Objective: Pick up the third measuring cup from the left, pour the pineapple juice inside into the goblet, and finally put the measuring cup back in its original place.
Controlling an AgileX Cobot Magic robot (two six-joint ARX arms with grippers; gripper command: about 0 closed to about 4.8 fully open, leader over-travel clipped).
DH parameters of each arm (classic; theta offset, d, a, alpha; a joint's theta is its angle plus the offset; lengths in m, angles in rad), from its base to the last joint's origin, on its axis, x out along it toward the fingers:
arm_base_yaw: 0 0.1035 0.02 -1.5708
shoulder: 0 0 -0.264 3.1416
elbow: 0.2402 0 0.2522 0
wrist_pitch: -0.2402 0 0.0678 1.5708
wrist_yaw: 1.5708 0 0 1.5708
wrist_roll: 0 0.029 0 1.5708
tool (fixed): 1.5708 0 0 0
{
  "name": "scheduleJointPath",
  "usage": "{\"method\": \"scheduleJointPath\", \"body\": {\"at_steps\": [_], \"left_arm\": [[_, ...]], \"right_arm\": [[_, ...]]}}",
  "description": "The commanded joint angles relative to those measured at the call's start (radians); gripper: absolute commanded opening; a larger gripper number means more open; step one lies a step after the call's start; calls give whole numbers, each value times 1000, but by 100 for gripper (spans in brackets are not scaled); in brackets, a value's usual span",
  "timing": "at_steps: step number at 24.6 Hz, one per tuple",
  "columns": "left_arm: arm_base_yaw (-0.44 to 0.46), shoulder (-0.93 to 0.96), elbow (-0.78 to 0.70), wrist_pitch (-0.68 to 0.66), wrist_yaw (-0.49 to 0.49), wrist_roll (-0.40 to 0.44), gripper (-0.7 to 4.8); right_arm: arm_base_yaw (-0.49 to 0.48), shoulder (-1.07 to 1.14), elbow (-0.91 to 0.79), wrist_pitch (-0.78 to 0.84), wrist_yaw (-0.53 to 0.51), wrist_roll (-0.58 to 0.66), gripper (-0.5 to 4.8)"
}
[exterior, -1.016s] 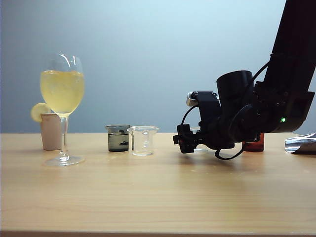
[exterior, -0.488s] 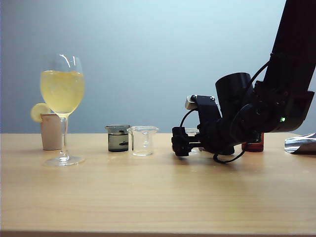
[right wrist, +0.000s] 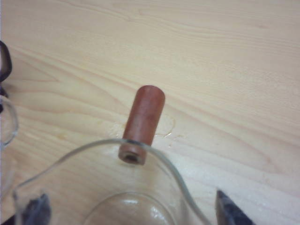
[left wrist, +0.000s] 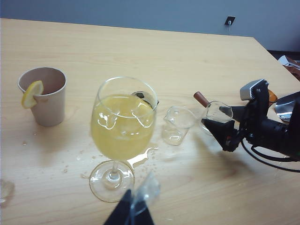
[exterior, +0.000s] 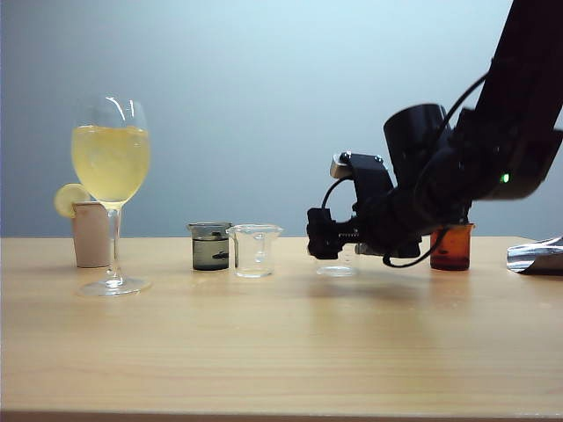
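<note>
The table [exterior: 264, 352] was pale wood with fine grain, its top smooth and matt, with small wet splashes around the foot of the goblet [exterior: 111, 189]. That tall, clear stemmed glass stood near the table's left end in the exterior view, its round bowl well filled with cloudy pale yellow pineapple juice [exterior: 110, 163]. Just behind it stood a short beige cup [exterior: 91, 234] with a lemon slice [exterior: 69, 198] on its rim. Toward the middle sat a smoky-grey beaker [exterior: 210, 246] of dark liquid, touching or nearly touching a clear spout-lipped beaker [exterior: 255, 251]. To the right, apart from those, the third measuring cup [exterior: 338, 264] stood upright on the wood, squat, clear and empty, with a flared rim and a short reddish-brown cylinder loose beside it. The right gripper [exterior: 324, 239] hung just above that cup with its dark fingertips [right wrist: 230, 211] spread wide on either side of the glass, not clamping it. An amber-orange beaker [exterior: 451, 246] stood behind the right arm, and crumpled foil [exterior: 537, 256] lay at the table's right edge. The left gripper [left wrist: 131, 212] hovered near the goblet's foot; it was shut. The front of the table lay broad and bare.
</note>
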Motion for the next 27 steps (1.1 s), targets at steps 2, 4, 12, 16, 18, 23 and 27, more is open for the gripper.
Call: {"method": "scheduleJointPath", "body": {"at_steps": [2,4,12,16,18,23,27], "left_arm": [[2,-2,5,6,5,0,-5],[2,-2,5,7,5,0,-5],[2,-2,5,6,5,0,-5],[2,-2,5,11,5,0,-5],[2,-2,5,17,5,0,-5],[1,-12,5,28,5,-2,-5],[1,-49,5,13,-2,-18,-5]], "right_arm": [[2,-50,0,-110,-19,4,479],[2,-69,0,-166,-19,4,479],[2,-190,0,-475,-37,4,479],[2,-307,1,-674,-40,27,390],[2,-390,2,-758,-59,69,214],[2,-737,2,-900,-117,74,-2],[2,-916,1,-940,-4,30,-2]]}}
